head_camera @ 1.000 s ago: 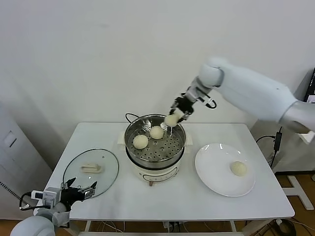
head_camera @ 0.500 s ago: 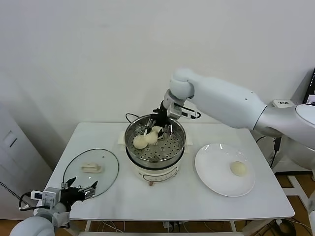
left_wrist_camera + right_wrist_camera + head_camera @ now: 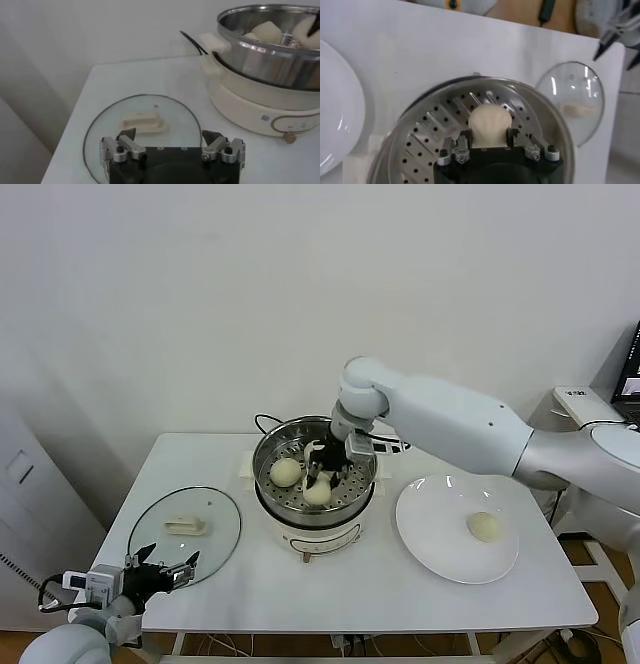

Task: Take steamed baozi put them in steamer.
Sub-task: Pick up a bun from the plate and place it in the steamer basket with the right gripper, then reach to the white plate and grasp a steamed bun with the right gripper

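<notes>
The right hand (image 3: 322, 475) is lowered inside the round shiny stainless-steel steamer basket (image 3: 268, 452), which is seated on a white electric cooker base (image 3: 312, 536) at the middle of the white desk (image 3: 330, 594). It is clenched on a small cream-white dough bun (image 3: 318, 493), which is seen between the fingers in the right wrist view (image 3: 490, 122), low over the perforated bottom; whether the bun touches the bottom cannot be told. A second cream-white bun (image 3: 285, 472) is seen in the basket just beside the held one, on the robot's left. Another bun (image 3: 484, 526) is left on the flat white plate (image 3: 430, 536) on the robot's right. The left hand (image 3: 158, 570) is parked, released, at the desk's near left edge beside the round glass lid (image 3: 215, 529).
</notes>
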Controlling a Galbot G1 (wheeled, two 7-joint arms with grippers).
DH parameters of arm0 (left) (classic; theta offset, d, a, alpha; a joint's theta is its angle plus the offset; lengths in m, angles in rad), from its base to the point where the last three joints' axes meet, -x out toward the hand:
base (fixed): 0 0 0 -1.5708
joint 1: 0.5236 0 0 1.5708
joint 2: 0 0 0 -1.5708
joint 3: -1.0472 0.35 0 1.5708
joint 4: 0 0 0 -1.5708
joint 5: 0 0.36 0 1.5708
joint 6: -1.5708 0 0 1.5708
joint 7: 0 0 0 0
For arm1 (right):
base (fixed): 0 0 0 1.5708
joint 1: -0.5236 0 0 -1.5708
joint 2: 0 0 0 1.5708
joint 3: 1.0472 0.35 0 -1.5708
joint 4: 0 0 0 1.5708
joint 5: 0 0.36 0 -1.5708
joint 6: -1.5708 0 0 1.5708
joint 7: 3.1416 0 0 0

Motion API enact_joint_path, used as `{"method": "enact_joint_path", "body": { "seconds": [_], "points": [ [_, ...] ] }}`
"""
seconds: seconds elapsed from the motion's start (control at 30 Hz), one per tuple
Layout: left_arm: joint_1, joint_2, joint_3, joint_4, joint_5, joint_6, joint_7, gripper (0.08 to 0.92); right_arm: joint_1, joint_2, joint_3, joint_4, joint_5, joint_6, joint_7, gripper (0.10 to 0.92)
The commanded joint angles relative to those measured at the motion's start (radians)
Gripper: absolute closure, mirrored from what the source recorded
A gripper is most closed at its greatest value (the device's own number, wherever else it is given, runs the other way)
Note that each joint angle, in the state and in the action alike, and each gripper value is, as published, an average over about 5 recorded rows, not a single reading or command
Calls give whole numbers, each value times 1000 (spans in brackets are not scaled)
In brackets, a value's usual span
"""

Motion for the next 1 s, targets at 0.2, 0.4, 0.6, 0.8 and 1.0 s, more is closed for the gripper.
{"method": "enact_joint_path", "body": {
  "seconds": [0.2, 0.4, 0.6, 0.8, 1.0],
  "points": [
    [1, -3, 0, -3, 0, 2, -1, 177, -77, -3, 24, 35, -85, 49, 4, 592],
    [4, -4, 0, -3, 0, 2, 0, 177, -72, -3, 29, 34, -91, 49, 24, 501],
    [2, -6, 1, -5, 0, 2, -1, 177, -52, 5, 70, 10, -102, 49, 26, 328],
    [2, -6, 1, -5, 1, 5, -2, 177, 11, 9, 145, -78, -96, 40, 16, 211],
    [1, -8, 0, -9, 2, 8, -2, 177, 108, -53, 139, -213, 6, -113, -32, 203]
  ]
}}
